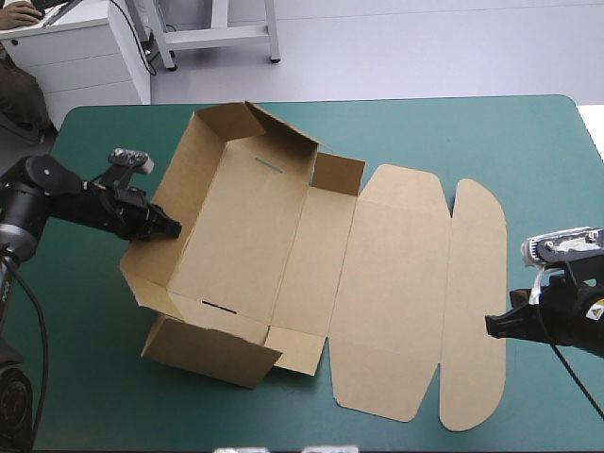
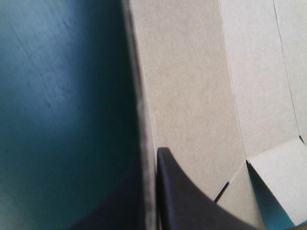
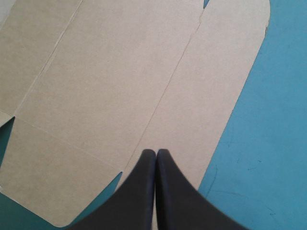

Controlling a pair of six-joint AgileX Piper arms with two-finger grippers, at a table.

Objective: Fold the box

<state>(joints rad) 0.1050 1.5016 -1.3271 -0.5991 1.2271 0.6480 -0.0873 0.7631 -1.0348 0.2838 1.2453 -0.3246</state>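
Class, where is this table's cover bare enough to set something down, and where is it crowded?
Bare: on the table, the far right corner beyond the box, and the near left corner. Crowded: the middle, under the box, and its ends, where the left gripper and right gripper are.

A lab-like workroom: teal-green table, white cabinet, metal frame beyond.

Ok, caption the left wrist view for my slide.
Left gripper shut on the box's raised side wall, teal-green cover beyond it.
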